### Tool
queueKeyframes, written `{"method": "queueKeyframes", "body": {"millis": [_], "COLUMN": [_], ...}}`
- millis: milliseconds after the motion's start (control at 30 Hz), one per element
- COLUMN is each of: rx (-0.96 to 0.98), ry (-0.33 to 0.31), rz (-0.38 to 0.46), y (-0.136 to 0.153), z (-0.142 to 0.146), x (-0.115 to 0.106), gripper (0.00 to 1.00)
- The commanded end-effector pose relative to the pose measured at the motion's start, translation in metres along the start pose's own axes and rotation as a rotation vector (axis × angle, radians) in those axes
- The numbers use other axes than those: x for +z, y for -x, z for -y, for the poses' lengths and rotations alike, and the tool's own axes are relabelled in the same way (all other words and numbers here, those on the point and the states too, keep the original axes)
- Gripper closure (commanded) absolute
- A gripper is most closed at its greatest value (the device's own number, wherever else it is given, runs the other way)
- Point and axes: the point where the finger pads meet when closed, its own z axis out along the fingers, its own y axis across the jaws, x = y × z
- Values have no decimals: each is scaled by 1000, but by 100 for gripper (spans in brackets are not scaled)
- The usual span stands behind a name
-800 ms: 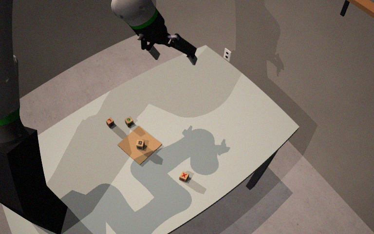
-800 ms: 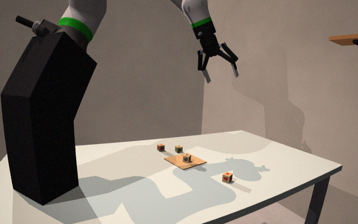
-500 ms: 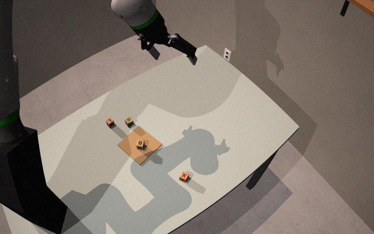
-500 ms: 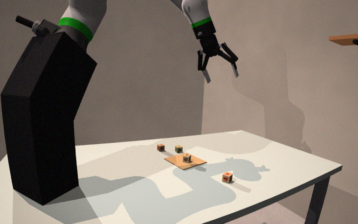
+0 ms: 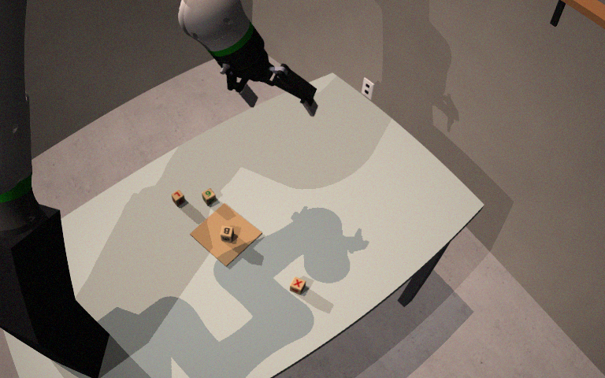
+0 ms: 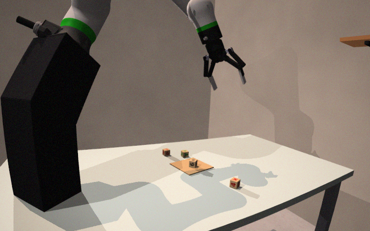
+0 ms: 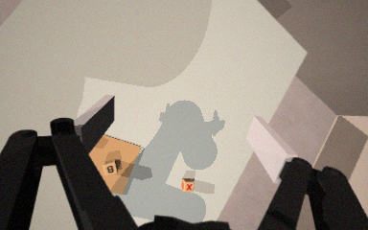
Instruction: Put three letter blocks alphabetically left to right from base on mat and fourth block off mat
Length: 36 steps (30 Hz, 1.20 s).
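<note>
Hovering high above the white table (image 5: 424, 187) (image 6: 305, 174) (image 7: 249, 43), the Robotiq gripper (image 5: 278, 95) (image 6: 228, 85) (image 7: 184, 118) is spread wide, its fingers well apart and nothing between them. The FANUC arm (image 5: 218, 22) (image 6: 203, 13) carries it well away from every block.

The square orange-brown mat (image 5: 209, 234) (image 6: 179, 164) (image 7: 122, 184) lies flat on the tabletop. On it, near the middle, sits the wooden block with a black B on top (image 5: 226, 233) (image 6: 192, 163) (image 7: 110, 169); in the exterior view a side face shows a black character like a 6 or 9.

The other three blocks rest on the table, off the mat. The block with the red X (image 5: 297, 284) (image 6: 234, 183) (image 7: 188, 186) lies well apart from it, a red 4 on one side. The block with a green character (image 5: 209, 196) (image 6: 184, 153) is just beside one corner of the mat; its top looks like a 6 or 9. Near that block, apart from it, is the block with a red character (image 5: 177, 197) (image 6: 165, 151), its top resembling a 7 or an L.
</note>
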Motion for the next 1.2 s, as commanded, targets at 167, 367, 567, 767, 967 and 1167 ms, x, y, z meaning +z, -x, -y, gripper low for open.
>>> {"method": "queueKeyframes", "body": {"millis": [167, 367, 567, 767, 967, 1167], "rx": [-24, -49, -49, -80, -80, -80], "ry": [74, 85, 85, 85, 85, 85], "rz": [99, 113, 113, 117, 117, 117], "y": [71, 89, 89, 104, 104, 104], "z": [8, 17, 17, 33, 33, 33], "x": [54, 71, 71, 88, 88, 88], "gripper": [0, 0, 0, 0, 0, 0]}}
